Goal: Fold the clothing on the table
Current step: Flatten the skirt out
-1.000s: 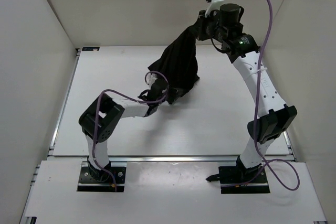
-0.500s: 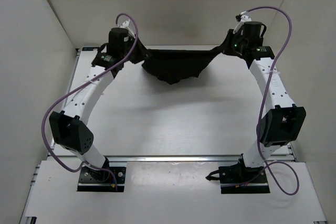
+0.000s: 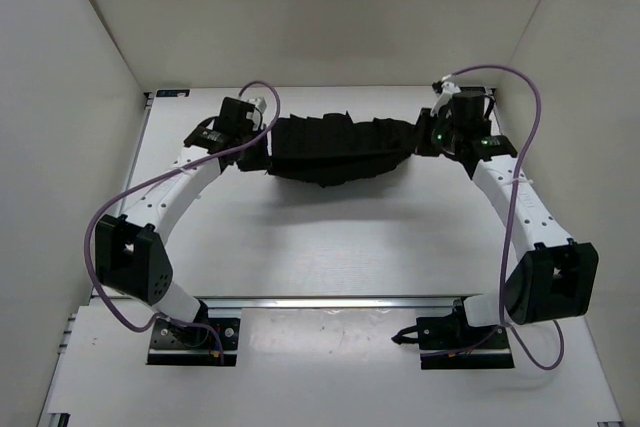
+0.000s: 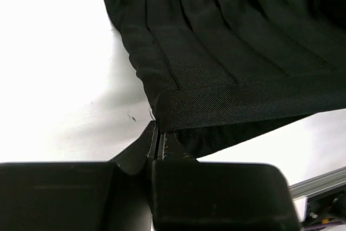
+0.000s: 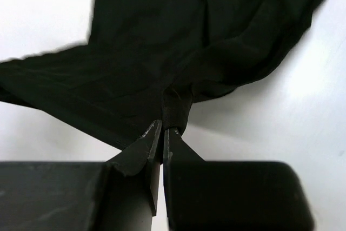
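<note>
The black pleated clothing [image 3: 338, 150] is stretched between my two grippers at the far middle of the white table [image 3: 330, 237], its lower part resting on the surface. My left gripper [image 3: 262, 143] is shut on the garment's left corner; in the left wrist view the clothing [image 4: 227, 52] spreads away from the pinched hem at the left gripper [image 4: 158, 131]. My right gripper [image 3: 425, 140] is shut on the right end. In the right wrist view a bunched fold of the clothing [image 5: 162, 63] sits between the tips of the right gripper [image 5: 162, 129].
White walls [image 3: 70, 97] close in the table on the left, far and right sides. A metal rail [image 3: 330, 301] runs along the near edge, above the arm bases. Purple cables [image 3: 520, 177] loop along both arms.
A second ago the right gripper held the clothing high while the left held the other end low. The left arm then raised the other end, and the right has lowered its end of the stretched garment toward the table.
</note>
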Tool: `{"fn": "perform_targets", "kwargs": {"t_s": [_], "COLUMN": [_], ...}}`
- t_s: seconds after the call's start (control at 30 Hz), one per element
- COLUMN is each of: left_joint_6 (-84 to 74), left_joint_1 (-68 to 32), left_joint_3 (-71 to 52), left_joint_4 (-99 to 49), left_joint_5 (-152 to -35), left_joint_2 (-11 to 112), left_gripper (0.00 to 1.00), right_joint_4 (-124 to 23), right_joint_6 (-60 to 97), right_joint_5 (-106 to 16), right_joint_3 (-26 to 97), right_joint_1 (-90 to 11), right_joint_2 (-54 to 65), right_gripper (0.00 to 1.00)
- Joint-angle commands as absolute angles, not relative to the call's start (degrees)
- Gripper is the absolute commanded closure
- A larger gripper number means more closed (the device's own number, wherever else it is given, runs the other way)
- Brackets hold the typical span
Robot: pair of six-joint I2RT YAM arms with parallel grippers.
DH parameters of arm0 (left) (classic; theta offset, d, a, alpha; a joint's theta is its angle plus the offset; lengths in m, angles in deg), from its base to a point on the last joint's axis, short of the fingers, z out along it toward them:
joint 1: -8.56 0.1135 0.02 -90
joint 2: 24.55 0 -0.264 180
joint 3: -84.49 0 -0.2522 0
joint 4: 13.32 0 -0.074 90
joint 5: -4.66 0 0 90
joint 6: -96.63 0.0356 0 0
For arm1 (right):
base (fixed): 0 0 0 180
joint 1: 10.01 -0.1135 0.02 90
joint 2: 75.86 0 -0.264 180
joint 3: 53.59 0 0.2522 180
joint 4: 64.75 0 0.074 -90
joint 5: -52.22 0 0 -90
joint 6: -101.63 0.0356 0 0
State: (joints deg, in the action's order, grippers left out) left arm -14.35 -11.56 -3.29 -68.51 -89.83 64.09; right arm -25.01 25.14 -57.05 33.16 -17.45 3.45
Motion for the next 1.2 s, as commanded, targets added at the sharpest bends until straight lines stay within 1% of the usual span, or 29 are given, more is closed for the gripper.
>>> {"fn": "perform_targets", "kwargs": {"t_s": [0.0, 0.07, 0.2, 0.33, 0.43, 0.63, 0.77, 0.83, 0.87, 0.93, 0.97, 1.0, 1.03, 1.07, 1.1, 1.13, 1.17], "left_joint_6": [-12.1, -12.5, -10.7, -8.7, -9.0, -10.9, -11.0, -10.7, -10.4, -9.6, -9.2, -8.0, -7.0, -6.9, -6.0, -5.9, -5.7], "left_joint_1": [-9.8, -8.8, -8.2, -9.1, -9.6, -10.5, -10.6, -9.5, -8.9, -8.1, -7.4, -6.7, -6.6, -5.8, -5.7, -5.5, -5.5], "left_joint_3": [-8.4, -12.0, -12.6, -14.1, -18.6, -29.1, -31.7, -30.0, -28.9, -21.3, -18.1, -11.2, -1.9, 3.4, 13.9, 24.5, 29.4], "left_joint_4": [-70.2, -68.9, -68.4, -68.1, -67.1, -65.8, -65.1, -63.0, -62.5, -59.7, -59.4, -59.3, -61.3, -62.5, -65.4, -67.1, -68.2], "left_joint_5": [-79.4, -80.6, -79.0, -77.2, -77.8, -79.5, -80.2, -80.4, -80.7, -80.5, -80.6, -81.5, -82.0, -82.0, -81.5, -81.6, -81.6], "left_joint_2": [61.0, 61.2, 60.4, 59.0, 56.8, 53.9, 54.3, 55.8, 57.7, 61.9, 65.9, 68.0, 72.9, 77.8, 79.9, 83.8, 86.6], "left_gripper": [1.00, 1.00, 1.00, 1.00, 1.00, 1.00, 1.00, 1.00, 1.00, 1.00, 1.00, 1.00, 1.00, 1.00, 1.00, 1.00, 1.00], "right_joint_4": [-28.1, -27.6, -24.0, -25.3, -26.8, -25.9, -26.5, -27.4, -27.7, -28.4, -28.0, -27.2, -25.4, -24.5, -22.0, -19.8, -18.5], "right_joint_6": [22.4, 21.6, 20.4, 22.3, 24.5, 28.6, 29.9, 29.3, 28.7, 26.9, 25.2, 23.7, 22.8, 21.9, 20.8, 19.8, 18.8], "right_joint_5": [-49.3, -47.3, -48.1, -49.5, -49.1, -50.9, -51.1, -51.1, -51.3, -51.4, -51.5, -51.7, -51.8, -51.5, -51.8, -51.4, -49.7], "right_joint_3": [28.3, 27.5, 26.7, 19.0, 12.9, 4.9, 5.8, 8.5, 11.7, 17.9, 23.9, 31.4, 35.5, 43.8, 54.2, 59.3, 69.5], "right_joint_1": [-17.0, -18.6, -18.9, -18.6, -19.8, -21.3, -21.7, -20.3, -19.1, -17.2, -16.3, -15.7, -14.5, -13.8, -13.4, -13.0, -13.3], "right_joint_2": [2.5, 2.8, 4.6, 1.1, -1.6, -4.8, -3.4, -0.5, 1.6, 6.2, 9.5, 13.3, 15.4, 19.1, 22.6, 25.3, 26.8], "right_gripper": [1.00, 1.00, 1.00, 1.00, 1.00, 1.00, 1.00, 1.00, 1.00, 1.00, 1.00, 1.00, 1.00, 1.00, 1.00, 1.00, 1.00]}}
